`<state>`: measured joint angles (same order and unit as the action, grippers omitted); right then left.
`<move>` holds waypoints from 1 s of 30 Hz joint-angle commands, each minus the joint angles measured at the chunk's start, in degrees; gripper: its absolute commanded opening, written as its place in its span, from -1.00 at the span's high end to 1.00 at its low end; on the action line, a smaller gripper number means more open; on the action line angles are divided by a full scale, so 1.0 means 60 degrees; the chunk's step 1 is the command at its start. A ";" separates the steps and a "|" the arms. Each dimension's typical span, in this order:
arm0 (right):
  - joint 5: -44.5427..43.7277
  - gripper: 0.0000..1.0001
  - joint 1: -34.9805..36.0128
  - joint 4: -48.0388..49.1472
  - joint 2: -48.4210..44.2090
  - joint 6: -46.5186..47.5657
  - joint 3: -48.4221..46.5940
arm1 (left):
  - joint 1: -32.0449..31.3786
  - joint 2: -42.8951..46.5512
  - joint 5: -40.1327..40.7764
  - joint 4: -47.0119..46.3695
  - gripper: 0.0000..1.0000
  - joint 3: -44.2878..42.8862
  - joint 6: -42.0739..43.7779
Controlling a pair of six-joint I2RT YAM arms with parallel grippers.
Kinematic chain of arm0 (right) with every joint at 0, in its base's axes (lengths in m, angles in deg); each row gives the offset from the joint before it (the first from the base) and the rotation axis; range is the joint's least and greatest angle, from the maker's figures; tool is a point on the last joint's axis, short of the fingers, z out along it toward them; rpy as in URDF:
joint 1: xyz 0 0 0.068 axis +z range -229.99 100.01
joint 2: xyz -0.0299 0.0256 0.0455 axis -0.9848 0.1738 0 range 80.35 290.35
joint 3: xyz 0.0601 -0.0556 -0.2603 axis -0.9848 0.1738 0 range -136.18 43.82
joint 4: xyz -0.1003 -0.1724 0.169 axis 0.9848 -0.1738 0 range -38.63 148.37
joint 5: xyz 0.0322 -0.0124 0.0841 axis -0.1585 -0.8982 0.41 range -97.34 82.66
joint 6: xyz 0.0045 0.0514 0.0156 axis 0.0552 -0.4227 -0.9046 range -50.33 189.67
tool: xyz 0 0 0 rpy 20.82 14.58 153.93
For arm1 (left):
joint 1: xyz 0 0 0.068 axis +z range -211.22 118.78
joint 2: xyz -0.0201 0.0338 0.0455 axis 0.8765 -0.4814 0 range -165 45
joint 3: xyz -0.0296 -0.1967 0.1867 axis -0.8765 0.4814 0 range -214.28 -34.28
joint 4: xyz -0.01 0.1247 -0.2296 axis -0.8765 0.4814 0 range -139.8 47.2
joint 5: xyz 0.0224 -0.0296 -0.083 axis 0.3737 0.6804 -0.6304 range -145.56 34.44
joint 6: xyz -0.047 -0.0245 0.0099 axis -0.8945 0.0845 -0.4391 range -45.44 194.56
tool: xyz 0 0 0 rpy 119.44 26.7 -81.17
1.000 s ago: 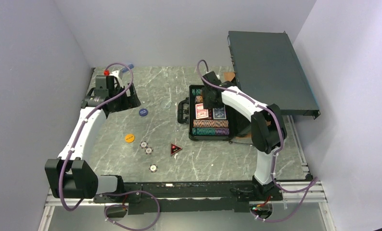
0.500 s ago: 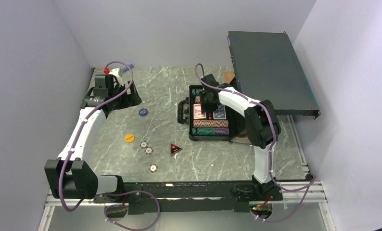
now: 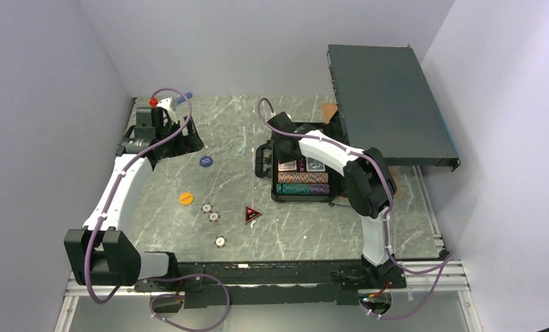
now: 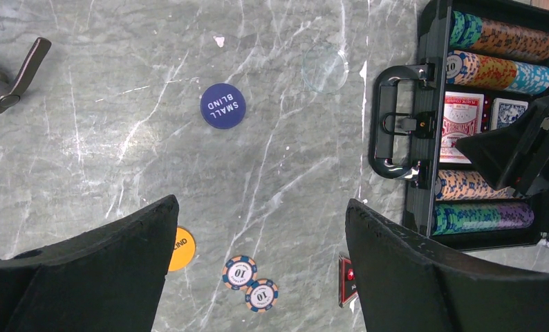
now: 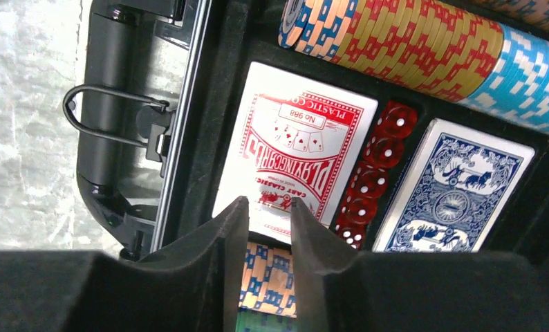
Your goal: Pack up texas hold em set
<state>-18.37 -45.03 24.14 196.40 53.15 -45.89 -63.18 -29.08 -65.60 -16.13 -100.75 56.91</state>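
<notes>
Right hand is shown low over the open case, its fingers parted by only a narrow slit with nothing grasped. The left hand is spread wide and empty, held above the far-left part of the desk.

Nearest the arm bases, a single striped chip is seen lying flat. A little farther lie a dark red triangular piece and a pair of chips just beside each other. Beyond those come an orange button and a blue button marked SMALL BLIND. All are well apart from the case, to its left.

Farther right, the case is laid open with its handle toward the loose pieces. Rows of chips, a red deck, a column of red dice and a blue deck are seated inside. One end of the red deck is overhung by the right hand. A large dark rack box is seen at the far right.

The step is judged to be the gathering of the loose pieces. The right hand should be raised straight up before being swung left, so that the case wall and handle are not caught. Each thin chip is best straddled across its width, with the fingertips brought down to the desk and closed gently so the chip is not flipped. Which slot has room cannot be told.
</notes>
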 commanded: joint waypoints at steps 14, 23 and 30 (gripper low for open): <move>-0.0419 0.54 -0.0045 0.0563 -0.0031 0.0072 0.0399 | -0.0040 -0.0055 -0.0104 -0.0314 -0.82 0.0094 0.0133; -0.0544 -0.10 0.0004 0.1181 -0.0634 0.0635 0.0339 | -0.0041 -0.0359 -0.0367 -0.0316 -0.83 0.0038 0.0099; -0.2332 -0.21 0.1347 0.0743 -0.0760 0.1295 0.0151 | -0.0062 -0.0437 -0.0158 -0.0282 -0.83 0.0054 0.0115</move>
<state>-24.34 -43.79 28.05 195.08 56.39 -44.99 -63.20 -31.77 -66.25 -16.15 -100.12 56.91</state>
